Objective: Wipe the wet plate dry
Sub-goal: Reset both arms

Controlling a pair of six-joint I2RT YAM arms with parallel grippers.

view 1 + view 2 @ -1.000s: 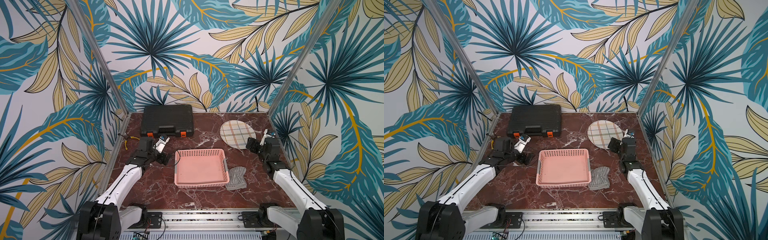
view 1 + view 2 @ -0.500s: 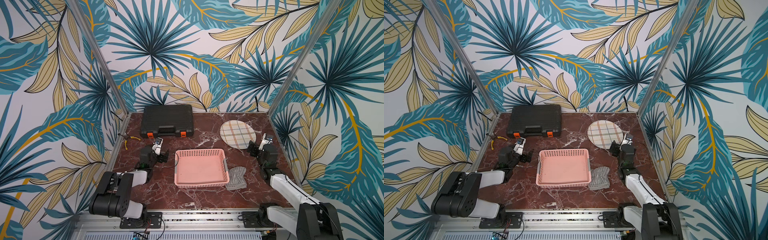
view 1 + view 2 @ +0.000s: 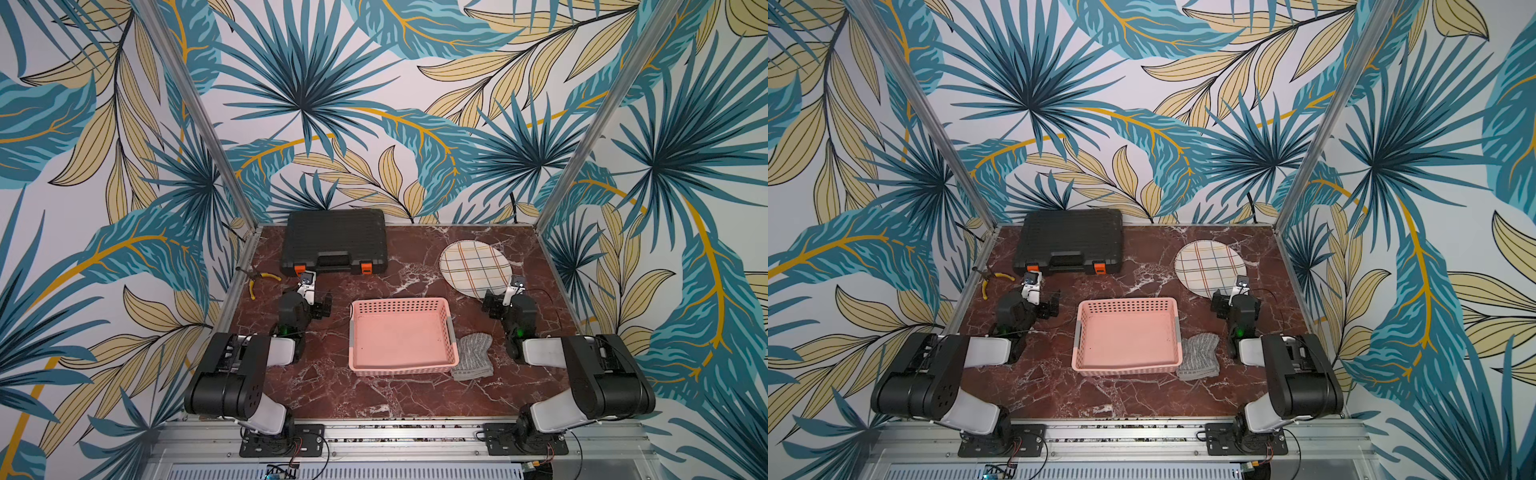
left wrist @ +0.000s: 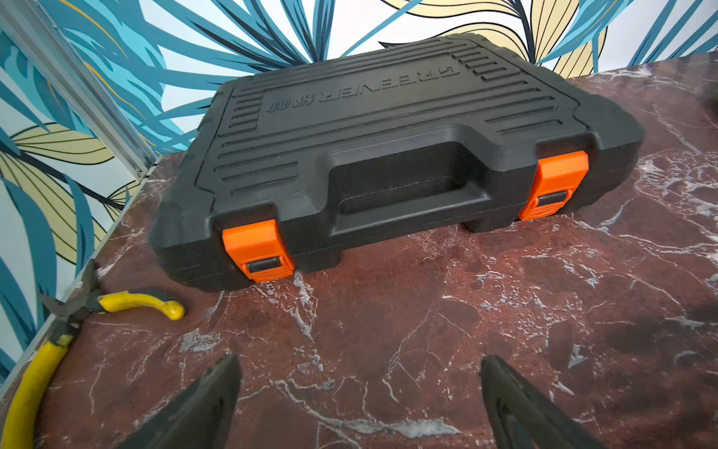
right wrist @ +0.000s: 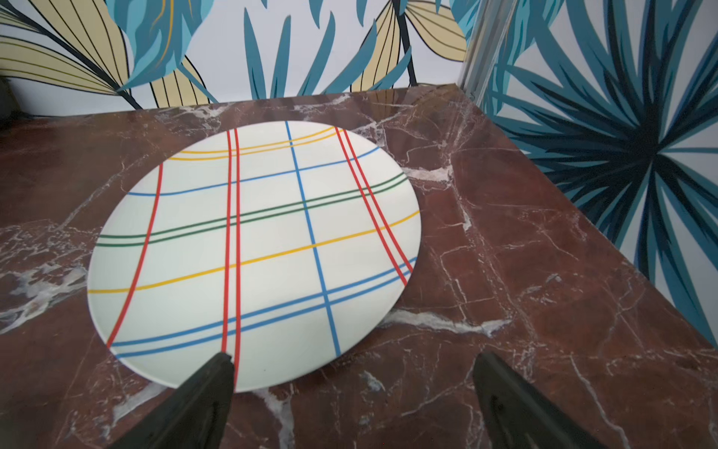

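Grey cloth lies behind your open right gripper, toward the counter's front edge; plate just ahead; left gripper open, farther off.

GREENER embossed on black case lid, smaller mark beside it unreadable

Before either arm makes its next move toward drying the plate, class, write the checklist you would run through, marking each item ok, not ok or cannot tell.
1. Plate flat on the table, uncovered: ok.
2. Grey cloth held by an arm: not ok; it lies on the table beside the pink basket.
3. Right gripper open and empty: ok.
4. Left gripper open and empty: ok.
5. Water visible on the plate: cannot tell.
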